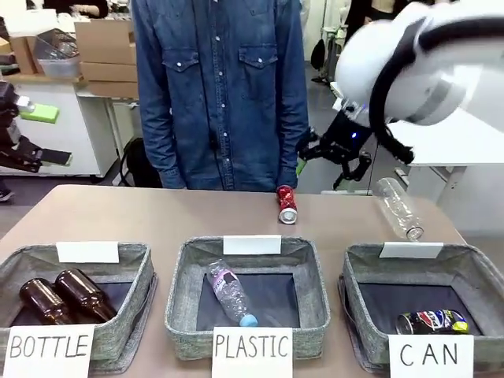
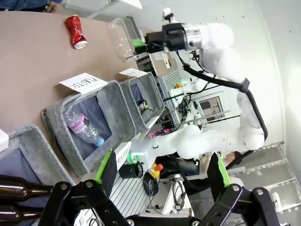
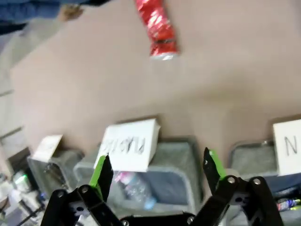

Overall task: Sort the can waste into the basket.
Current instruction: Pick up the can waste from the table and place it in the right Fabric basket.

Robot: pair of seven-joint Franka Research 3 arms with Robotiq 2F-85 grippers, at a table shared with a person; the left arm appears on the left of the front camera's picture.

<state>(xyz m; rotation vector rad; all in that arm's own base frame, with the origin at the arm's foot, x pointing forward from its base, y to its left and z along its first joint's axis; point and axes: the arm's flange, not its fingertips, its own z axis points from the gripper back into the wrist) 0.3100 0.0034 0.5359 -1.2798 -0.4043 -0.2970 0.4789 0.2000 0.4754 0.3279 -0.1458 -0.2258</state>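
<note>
Nearest the lens, three grey baskets stand in a row along the near edge of the desk [image 1: 157, 216], each with a white paper sign on its front. On the left, the BOTTLE basket [image 1: 134, 260] holds two brown bottles [image 1: 67, 295] lying side by side. In the middle, the PLASTIC basket [image 1: 181, 291] holds one clear bottle [image 1: 231, 294] with a blue cap, lying at a slant. On the right, the CAN basket [image 1: 472, 268] holds the black can [image 1: 431, 321], which lies on its side near the front wall, just behind the sign.

Farther back, a person [image 1: 220, 94] in a denim shirt stands at the far side of the desk. The red can [image 1: 287, 204] – dented, on its side, its silver end towards the baskets – lies on the bare desk near the far edge, outside every basket and well apart from the CAN basket. To its right, a second clear bottle [image 1: 398, 208] lies near the desk's far right corner.

The right pincer [image 1: 335, 153] hangs in the air above the far edge, up and to the right of the red can, touching nothing – its green-padded jaws are spread wide and empty. The left pincer [image 2: 162, 162] is likewise spread wide with nothing between its jaws; its wrist camera looks across the row of baskets.
</note>
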